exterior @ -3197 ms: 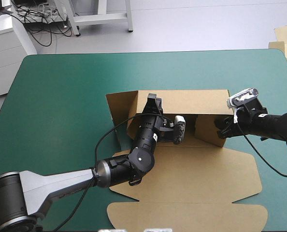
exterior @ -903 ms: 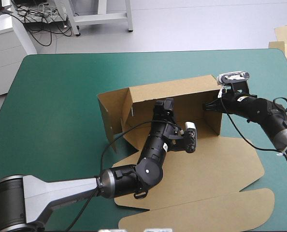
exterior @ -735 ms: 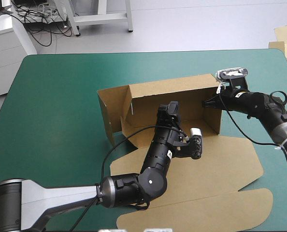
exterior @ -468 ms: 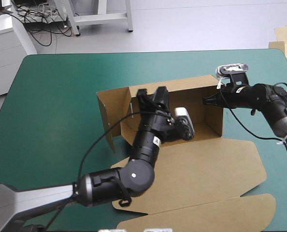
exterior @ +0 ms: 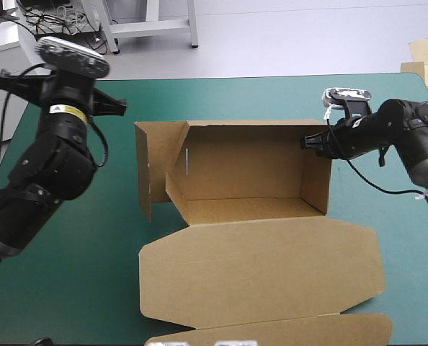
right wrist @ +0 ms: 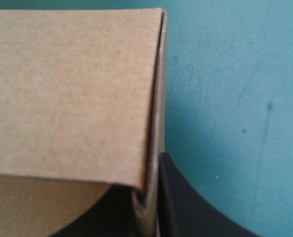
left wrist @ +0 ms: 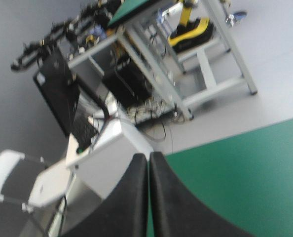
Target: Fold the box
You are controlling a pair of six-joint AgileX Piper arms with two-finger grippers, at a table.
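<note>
**High view:** The brown box (exterior: 246, 169) stands mid-table as an open tray with its walls up. Its lid (exterior: 261, 270) lies flat toward the near edge, and a side flap (exterior: 143, 169) stands out on its left. The right gripper (exterior: 313, 142) grips the far corner of the right wall. The left arm (exterior: 52, 155) hangs high over the table's left side, well apart from the box. Open teal-green cover (exterior: 221, 97) runs from the far wall to the far edge. More board (exterior: 426, 54) lies past the far right corner.

**Left wrist view:** The left gripper (left wrist: 147, 165) is clenched on nothing, with the cover and the table's edge ahead of it.

**Right wrist view:** The black fingers (right wrist: 186, 207) clamp the wall's top edge, with the cover just outside.
</note>
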